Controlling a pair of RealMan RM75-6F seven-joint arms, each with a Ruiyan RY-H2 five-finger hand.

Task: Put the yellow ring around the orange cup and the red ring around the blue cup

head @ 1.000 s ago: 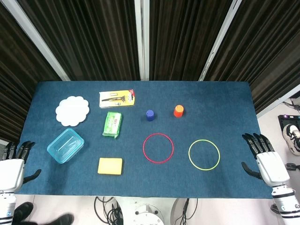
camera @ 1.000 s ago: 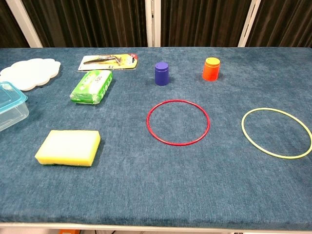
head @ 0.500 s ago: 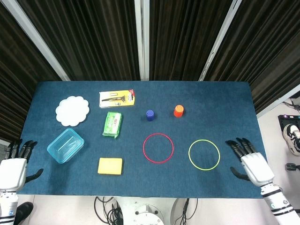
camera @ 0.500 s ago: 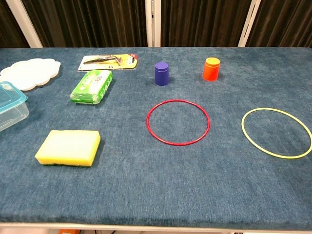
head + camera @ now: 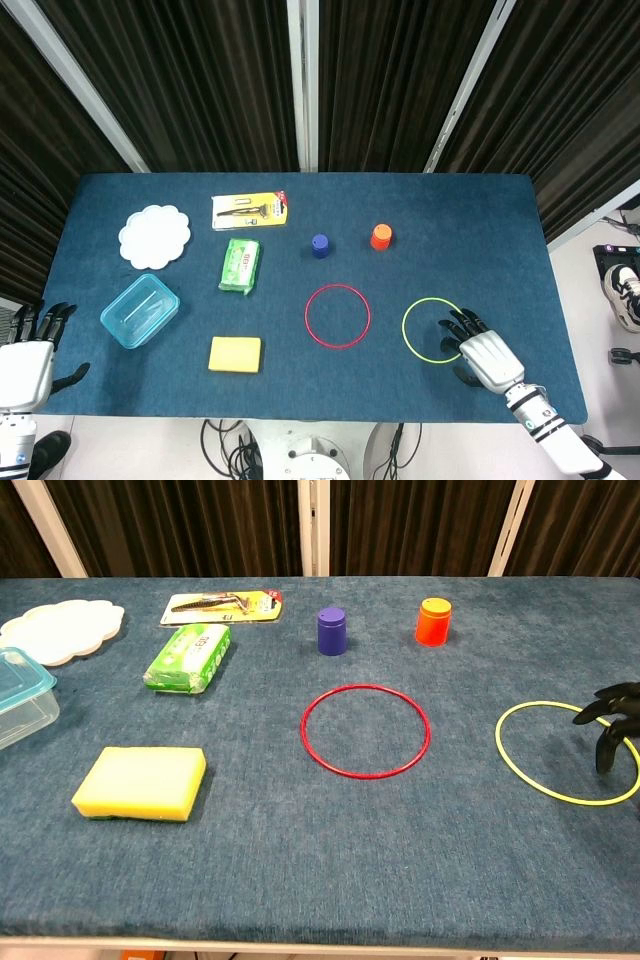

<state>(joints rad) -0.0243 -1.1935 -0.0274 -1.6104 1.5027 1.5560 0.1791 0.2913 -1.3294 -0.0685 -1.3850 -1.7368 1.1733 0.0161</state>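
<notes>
The yellow ring (image 5: 416, 310) (image 5: 540, 781) lies flat on the blue cloth at the front right. A red ring (image 5: 337, 316) (image 5: 366, 731) lies flat to its left. Behind them stand the blue cup (image 5: 320, 245) (image 5: 332, 630) and the orange cup (image 5: 381, 236) (image 5: 433, 621), both upright. My right hand (image 5: 482, 352) (image 5: 613, 720) hovers over the yellow ring's right side, fingers spread, holding nothing. At the table's front left corner, off the cloth, my left hand (image 5: 28, 355) is open and holds nothing.
On the left lie a white scalloped plate (image 5: 154, 236), a packaged tool (image 5: 252, 209), a green wipes pack (image 5: 240, 265), a clear blue-tinted box (image 5: 140, 310) and a yellow sponge (image 5: 235, 354). Dark curtains hang behind the table.
My right hand has moved left from the table's right edge to over the yellow ring's right side and now shows in the chest view. The left hand has barely moved.
</notes>
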